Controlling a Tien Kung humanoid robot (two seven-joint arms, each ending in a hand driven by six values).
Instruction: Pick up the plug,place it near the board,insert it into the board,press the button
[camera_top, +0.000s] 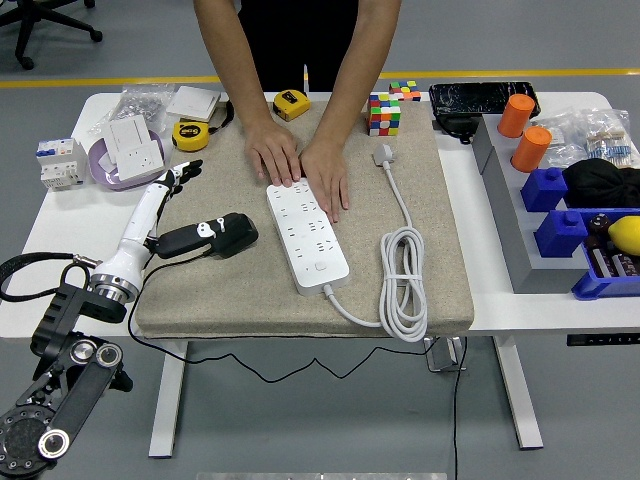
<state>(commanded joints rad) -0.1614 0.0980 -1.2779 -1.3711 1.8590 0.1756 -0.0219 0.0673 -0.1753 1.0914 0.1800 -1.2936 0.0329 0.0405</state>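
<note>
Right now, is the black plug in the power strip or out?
Out. The black plug lies on the beige mat left of the white power strip, apart from it, no hand on it.

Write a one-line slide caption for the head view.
Person's hands steady the white power strip while the robot's left hand reaches beside the black plug.

Person (300, 60) cut off at the top edge — their hands (300, 160) cover the board's (306, 230) far end
</note>
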